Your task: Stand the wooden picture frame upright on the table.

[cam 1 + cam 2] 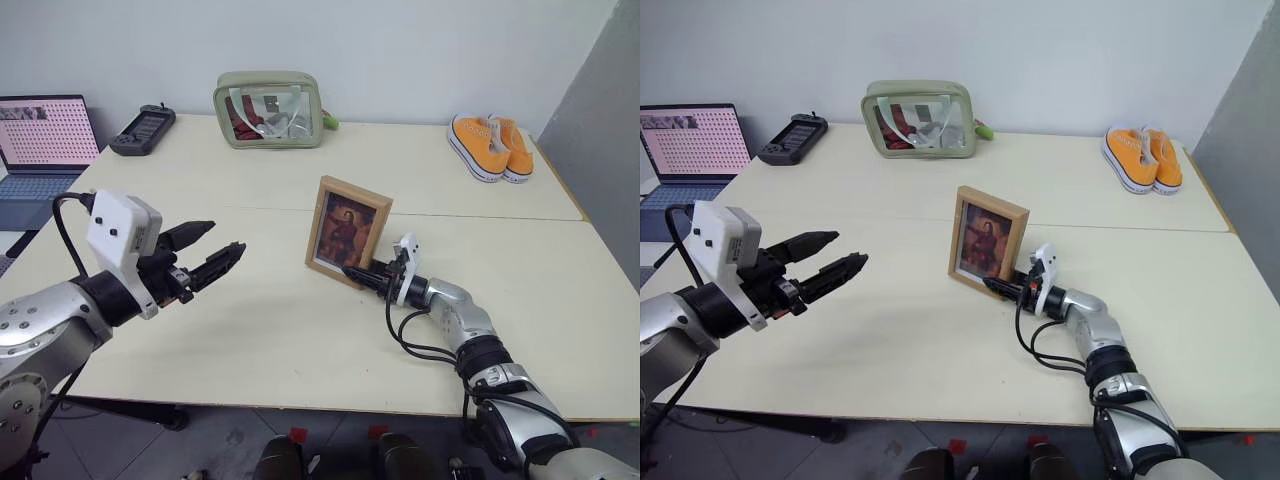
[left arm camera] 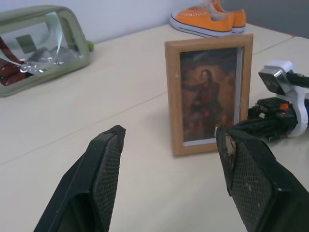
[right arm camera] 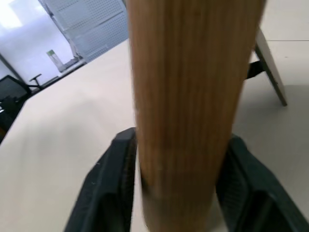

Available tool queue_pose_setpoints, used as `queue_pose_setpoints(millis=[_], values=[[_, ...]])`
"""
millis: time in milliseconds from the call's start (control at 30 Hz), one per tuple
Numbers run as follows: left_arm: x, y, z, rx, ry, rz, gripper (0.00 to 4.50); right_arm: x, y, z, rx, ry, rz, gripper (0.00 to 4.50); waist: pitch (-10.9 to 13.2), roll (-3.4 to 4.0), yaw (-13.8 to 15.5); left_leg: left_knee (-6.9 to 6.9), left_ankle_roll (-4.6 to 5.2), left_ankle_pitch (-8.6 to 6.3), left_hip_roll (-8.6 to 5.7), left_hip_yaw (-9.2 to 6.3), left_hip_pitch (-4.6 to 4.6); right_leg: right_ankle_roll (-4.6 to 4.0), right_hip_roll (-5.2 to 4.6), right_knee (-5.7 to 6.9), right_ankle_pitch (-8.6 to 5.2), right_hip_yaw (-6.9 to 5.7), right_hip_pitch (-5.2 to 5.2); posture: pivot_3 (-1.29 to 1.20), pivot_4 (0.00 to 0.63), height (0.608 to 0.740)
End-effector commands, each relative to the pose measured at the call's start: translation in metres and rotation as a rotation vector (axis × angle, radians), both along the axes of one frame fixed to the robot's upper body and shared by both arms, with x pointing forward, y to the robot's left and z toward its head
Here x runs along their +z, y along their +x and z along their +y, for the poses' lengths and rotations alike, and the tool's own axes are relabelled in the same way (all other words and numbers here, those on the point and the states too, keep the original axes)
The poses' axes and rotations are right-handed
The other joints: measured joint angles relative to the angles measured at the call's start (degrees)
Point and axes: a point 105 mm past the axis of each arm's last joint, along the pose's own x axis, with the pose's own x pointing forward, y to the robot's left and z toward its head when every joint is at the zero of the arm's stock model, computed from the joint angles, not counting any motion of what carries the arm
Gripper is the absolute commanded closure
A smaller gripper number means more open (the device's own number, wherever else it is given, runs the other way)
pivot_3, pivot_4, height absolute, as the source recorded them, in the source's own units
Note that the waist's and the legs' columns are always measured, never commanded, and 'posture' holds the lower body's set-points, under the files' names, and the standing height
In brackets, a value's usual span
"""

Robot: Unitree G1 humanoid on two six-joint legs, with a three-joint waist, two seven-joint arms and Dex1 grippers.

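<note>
The wooden picture frame [image 1: 348,232] stands upright near the middle of the table [image 1: 250,340], its portrait side facing me. Its fold-out stand [image 3: 268,67] is out behind it, reaching down to the tabletop. My right gripper [image 1: 360,275] lies low over the table at the frame's lower right corner. Its fingers straddle the frame's side edge [image 3: 183,96], open, with only slivers of room on either side. My left gripper [image 1: 225,238] hovers above the table well to the left of the frame. It is partly open and empty, pointing toward the frame [image 2: 207,92].
At the far side of the table a green pouch [image 1: 268,110] stands in the middle and a pair of orange shoes [image 1: 490,145] lies to the right. A black handheld device [image 1: 142,128] and an open laptop [image 1: 40,140] sit at the back left.
</note>
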Motion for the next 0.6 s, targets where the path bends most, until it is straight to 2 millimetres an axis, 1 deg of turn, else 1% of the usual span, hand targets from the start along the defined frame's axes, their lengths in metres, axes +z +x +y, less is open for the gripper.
queue_pose_setpoints(millis=[33, 67, 200, 300, 367, 467, 600], values=[[0.004, 0.000, -0.004, -0.020, -0.002, -0.012, 1.28, 0.013, 0.006, -0.003, -0.024, -0.019, -0.064, 1.15, 0.00, 0.00, -0.07, -0.01, 0.00, 0.00, 0.00, 0.00, 0.00, 0.00, 0.00, 0.00, 0.00, 0.00, -0.02, 0.00, 0.150, 0.740], [0.003, 0.000, -0.004, -0.023, -0.006, -0.008, 1.28, 0.013, 0.005, -0.003, -0.021, -0.027, -0.071, 0.95, 0.00, 0.00, -0.08, -0.02, 0.00, 0.00, 0.01, 0.00, 0.00, 0.00, 0.01, 0.00, 0.00, 0.00, -0.02, 0.00, 0.150, 0.740], [0.001, 0.001, -0.010, -0.047, -0.042, -0.006, 1.28, 0.011, 0.003, -0.007, -0.027, -0.090, -0.101, 0.95, 0.00, 0.00, -0.07, -0.03, 0.00, 0.00, 0.01, 0.01, 0.00, 0.00, 0.01, 0.00, 0.00, 0.01, -0.03, 0.00, 0.150, 0.740], [-0.001, 0.002, -0.017, -0.068, -0.059, -0.009, 1.28, 0.011, 0.002, -0.016, -0.047, -0.189, -0.158, 0.95, 0.00, 0.00, 0.14, -0.03, 0.00, 0.00, 0.00, 0.01, -0.01, 0.00, 0.00, -0.01, 0.00, 0.01, -0.02, 0.00, 0.150, 0.740], [-0.003, 0.003, -0.022, -0.086, -0.063, -0.010, 1.28, 0.020, -0.002, -0.029, -0.062, -0.260, -0.218, 0.95, 0.00, 0.00, 0.26, -0.01, 0.00, 0.00, -0.01, 0.01, -0.02, 0.00, -0.01, -0.02, 0.00, 0.01, -0.01, 0.00, 0.150, 0.740], [-0.005, 0.006, -0.027, -0.109, -0.079, -0.014, 1.28, 0.038, -0.015, -0.048, -0.074, -0.331, -0.294, 0.95, 0.01, 0.02, 0.65, -0.01, -0.01, 0.00, -0.06, -0.01, -0.09, 0.01, -0.03, -0.04, -0.01, 0.01, -0.04, 0.00, 0.150, 0.740], [-0.007, 0.013, -0.027, -0.112, -0.091, -0.011, 1.28, 0.057, -0.044, -0.074, -0.067, -0.382, -0.294, 0.95, 0.03, 0.04, 0.89, -0.01, -0.01, 0.00, -0.01, -0.01, -0.11, 0.01, -0.01, -0.05, -0.01, 0.01, -0.06, 0.00, 0.150, 0.740]])
